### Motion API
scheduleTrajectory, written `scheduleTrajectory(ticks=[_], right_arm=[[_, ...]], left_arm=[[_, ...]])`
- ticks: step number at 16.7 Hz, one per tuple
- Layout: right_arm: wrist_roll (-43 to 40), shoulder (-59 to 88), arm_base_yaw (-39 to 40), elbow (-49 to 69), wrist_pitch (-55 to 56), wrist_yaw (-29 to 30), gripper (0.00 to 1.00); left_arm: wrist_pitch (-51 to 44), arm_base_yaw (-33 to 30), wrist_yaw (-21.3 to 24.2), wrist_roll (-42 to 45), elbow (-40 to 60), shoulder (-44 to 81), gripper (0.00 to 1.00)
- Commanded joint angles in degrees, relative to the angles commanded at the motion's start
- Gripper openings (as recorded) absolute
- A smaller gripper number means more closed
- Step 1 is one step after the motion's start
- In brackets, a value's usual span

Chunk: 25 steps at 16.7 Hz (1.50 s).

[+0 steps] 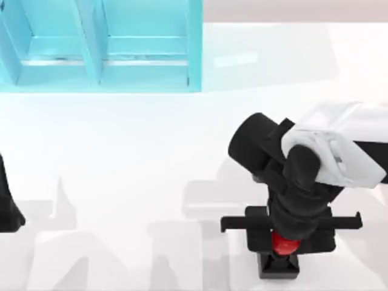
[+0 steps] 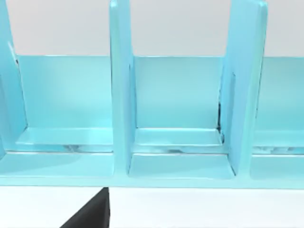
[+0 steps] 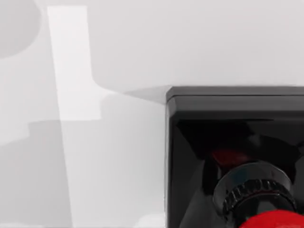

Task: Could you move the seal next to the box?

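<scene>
One seal [image 1: 284,245] on worktop [image 1: 139,176], right pincer [image 1: 285,250] over it, grip state unclear; one box [image 1: 100,45]; left arm parked.

The seal [image 1: 280,254] had a glossy black base and shiny red knob; the box [image 1: 103,48] looked like smooth turquoise plastic, the table [image 1: 133,170] matt white.

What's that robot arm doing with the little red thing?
The right arm is reaching down over the seal, a small black block with a shiny red knob, near the front of the white table on the right side. The right gripper sits right over the knob. The seal is standing on the table, far from the blue box at the back left, so moving it next to the box is not done yet. The left arm is parked at the table's left edge.
</scene>
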Motion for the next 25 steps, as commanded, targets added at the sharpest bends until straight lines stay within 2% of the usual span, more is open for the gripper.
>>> scheduleTrajectory(ticks=[7,14,18,25], right_arm=[[-0.1,-3.4,-0.1,6.9,-10.5,0.0,0.0],[-2.1,-2.3,-2.1,9.4,-12.6,0.0,0.0],[-11.8,2.0,-11.9,20.0,-19.3,-0.1,0.0],[-35.2,9.8,-35.2,42.5,-33.1,0.0,0.0]], left_arm=[[0.0,0.0,0.0,0.0,0.0,0.0,1.0],[0.0,0.0,0.0,0.0,0.0,0.0,1.0],[0.0,0.0,0.0,0.0,0.0,0.0,1.0],[0.0,0.0,0.0,0.0,0.0,0.0,1.0]])
